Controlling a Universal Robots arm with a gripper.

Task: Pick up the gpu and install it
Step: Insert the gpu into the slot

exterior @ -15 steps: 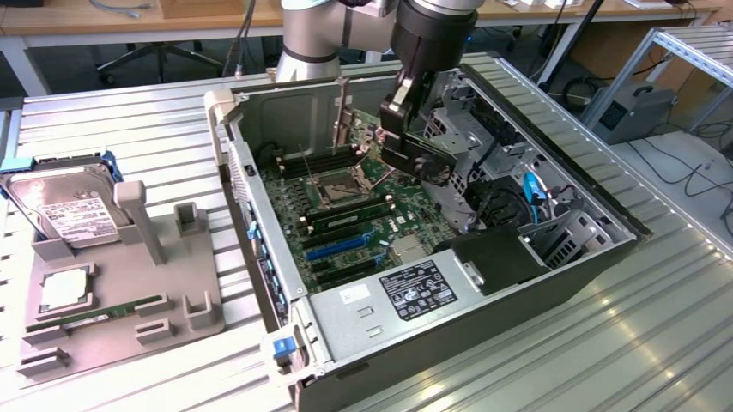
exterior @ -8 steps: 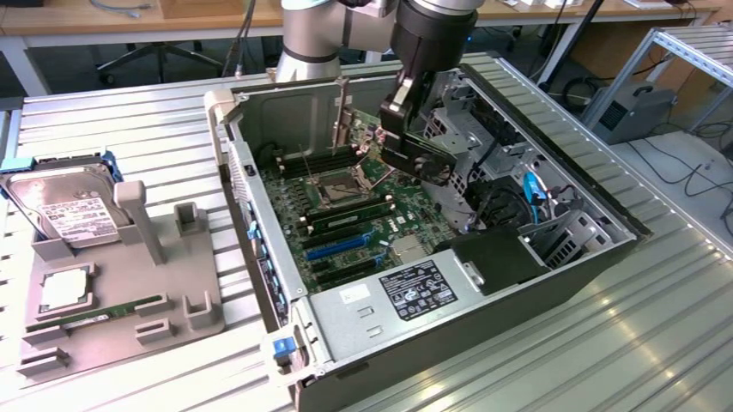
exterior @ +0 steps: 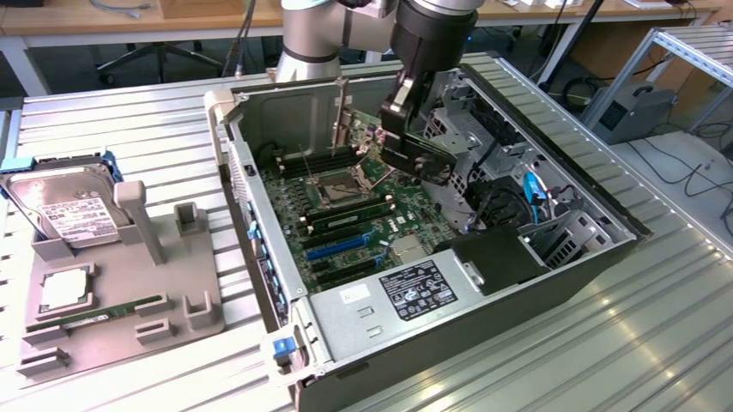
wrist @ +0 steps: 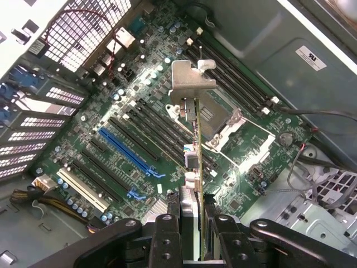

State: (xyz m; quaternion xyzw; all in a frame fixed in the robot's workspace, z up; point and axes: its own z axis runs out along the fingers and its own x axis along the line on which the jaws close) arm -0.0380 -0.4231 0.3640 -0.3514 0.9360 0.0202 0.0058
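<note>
In the hand (wrist: 192, 223), the gpu (wrist: 191, 84)

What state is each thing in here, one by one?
gpu: held edge-on above the motherboard, not seated.
hand: shut on the gpu.
computer case: open, side panel off.
blue expansion slot: empty.
hard drive: upright in the grey holder, outside the case.
memory stick: standing on its long edge in the same holder.
</note>
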